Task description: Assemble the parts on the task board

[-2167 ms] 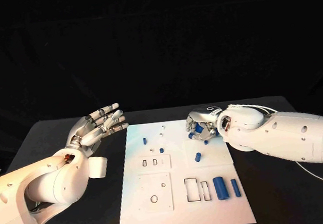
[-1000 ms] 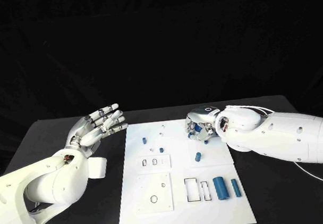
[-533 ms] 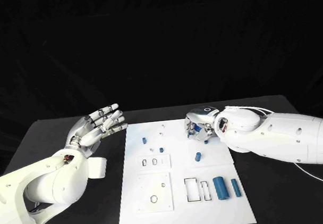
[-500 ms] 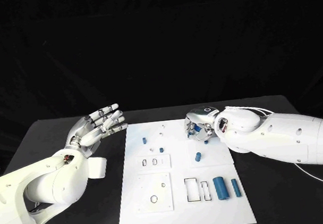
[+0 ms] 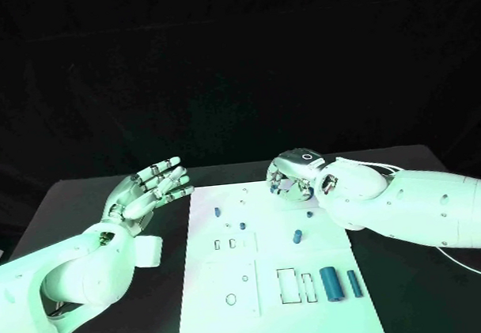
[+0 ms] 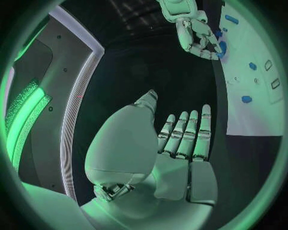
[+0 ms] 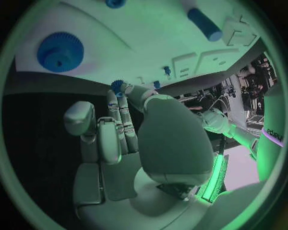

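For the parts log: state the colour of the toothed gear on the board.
Blue. The gear shows best in the right wrist view.

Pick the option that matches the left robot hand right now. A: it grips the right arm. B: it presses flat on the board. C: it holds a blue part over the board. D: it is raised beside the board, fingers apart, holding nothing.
D: the left robot hand stands off the left edge of the task board, palm open with fingers spread and nothing in it, as the left wrist view also shows.
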